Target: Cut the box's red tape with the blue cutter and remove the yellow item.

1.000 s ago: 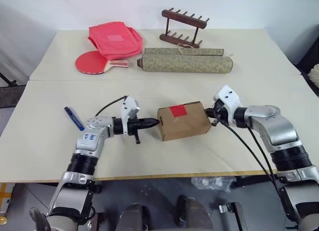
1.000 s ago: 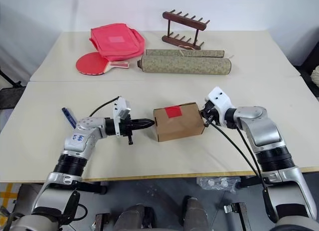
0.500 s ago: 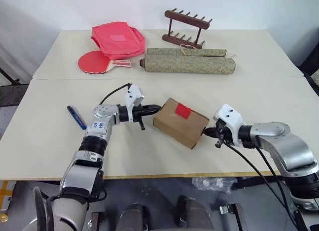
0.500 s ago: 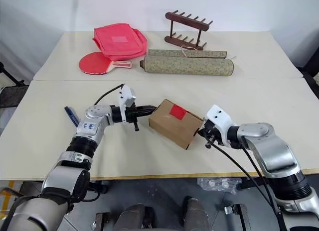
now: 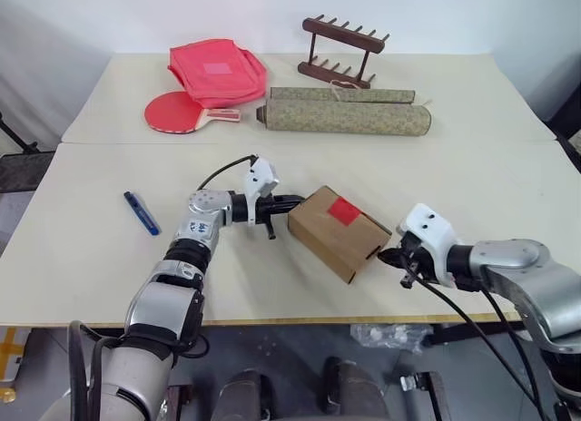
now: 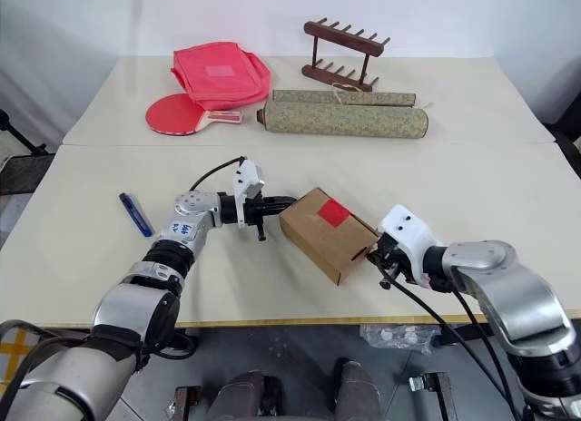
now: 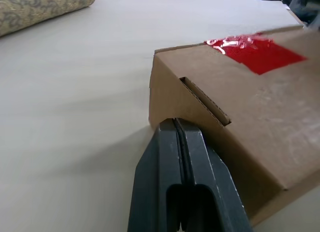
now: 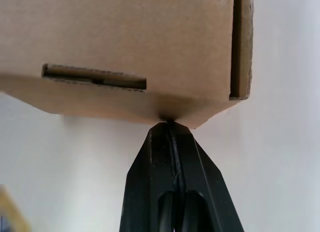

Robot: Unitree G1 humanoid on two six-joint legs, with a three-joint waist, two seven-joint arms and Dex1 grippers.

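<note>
The brown cardboard box (image 5: 338,231) lies skewed in the middle of the near table, with the red tape (image 5: 345,211) patch on its top. My left gripper (image 5: 298,203) is shut and empty, its tip against the box's far-left end; the same contact shows in the left wrist view (image 7: 175,123). My right gripper (image 5: 384,256) is shut too, tip touching the box's near-right corner, as the right wrist view (image 8: 170,124) shows. The blue cutter (image 5: 141,212) lies flat on the table well to the left, apart from both grippers. The yellow item is on the floor at the near left.
On the far table sit a red zip pouch (image 5: 216,71), a red table-tennis paddle (image 5: 177,112), a long patterned roll (image 5: 345,116) and a dark wooden rack (image 5: 340,51). A seam (image 5: 109,143) joins the two tables. The table's front edge (image 5: 272,323) runs close below the box.
The box has turned from nearly square-on to skewed. My left gripper pushed its left end away and rightward; my right gripper drew back toward the front edge along its right end. Camera shifted slightly.
</note>
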